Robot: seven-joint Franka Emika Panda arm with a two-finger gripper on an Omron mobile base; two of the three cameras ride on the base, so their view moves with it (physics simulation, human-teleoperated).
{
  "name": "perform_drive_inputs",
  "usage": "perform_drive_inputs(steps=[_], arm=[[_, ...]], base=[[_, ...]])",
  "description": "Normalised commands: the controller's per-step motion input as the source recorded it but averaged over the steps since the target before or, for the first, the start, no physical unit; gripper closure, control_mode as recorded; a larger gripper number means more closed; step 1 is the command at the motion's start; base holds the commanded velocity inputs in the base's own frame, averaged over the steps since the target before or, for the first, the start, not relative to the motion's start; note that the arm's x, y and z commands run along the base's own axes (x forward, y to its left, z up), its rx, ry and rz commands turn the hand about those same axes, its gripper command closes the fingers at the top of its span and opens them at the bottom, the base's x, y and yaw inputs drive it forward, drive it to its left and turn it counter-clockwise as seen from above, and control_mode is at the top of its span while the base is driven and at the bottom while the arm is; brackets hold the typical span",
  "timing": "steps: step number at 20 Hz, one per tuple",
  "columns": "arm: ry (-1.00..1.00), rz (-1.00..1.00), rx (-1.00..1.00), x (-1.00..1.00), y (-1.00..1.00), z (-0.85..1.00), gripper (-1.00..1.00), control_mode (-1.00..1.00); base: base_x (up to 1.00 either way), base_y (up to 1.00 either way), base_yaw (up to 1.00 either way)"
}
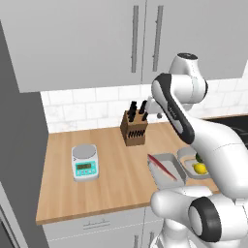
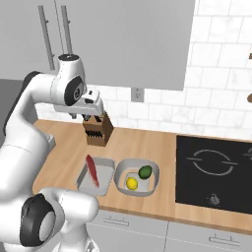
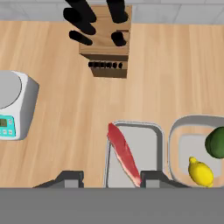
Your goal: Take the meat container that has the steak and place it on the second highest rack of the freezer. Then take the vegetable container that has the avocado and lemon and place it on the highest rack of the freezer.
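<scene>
While fingers (image 3: pixel 111 177) stand apart, one steak (image 3: pixel 124 153), one avocado (image 3: pixel 216 141), one lemon (image 3: pixel 201 172), two trays.

In the left base view, the robot's white forearm covers the right part of the vegetable container (image 1: pixel 186 156), leaving the lemon (image 1: pixel 199 168) and a sliver of the avocado (image 1: pixel 198 158) showing at centre right. The arm's lower joint hides the near end of the meat container (image 1: pixel 168 167). In the hand view, the avocado (image 3: pixel 216 141) is cut by the right edge, the kitchen scale (image 3: pixel 13 105) by the left. The scale's display is too small to read.
</scene>
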Motion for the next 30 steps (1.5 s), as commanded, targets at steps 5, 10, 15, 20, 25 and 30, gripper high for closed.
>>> perform_drive_inputs(steps=[5, 10, 15, 20, 25, 30], arm=[[0.00, -0.13, 0.00, -0.18, -0.10, -0.01, -1.00, -1.00], [0.00, -0.45, 0.00, -0.14, -0.15, -0.11, -1.00, -1.00], [0.00, -0.66, 0.00, 0.00, 0.00, -0.23, -1.00, -1.00], [0.00, -0.66, 0.05, 0.00, -0.18, -0.24, -1.00, -1.00], [0.00, -0.57, 0.11, 0.02, -0.14, -0.25, -1.00, -1.00], [0.00, -0.42, 0.15, 0.07, 0.00, -0.36, -1.00, -1.00]], base=[[0.00, 0.00, 0.00], [0.00, 0.00, 0.00], [0.00, 0.00, 0.00], [0.00, 0.00, 0.00], [0.00, 0.00, 0.00], [0.00, 0.00, 0.00]])
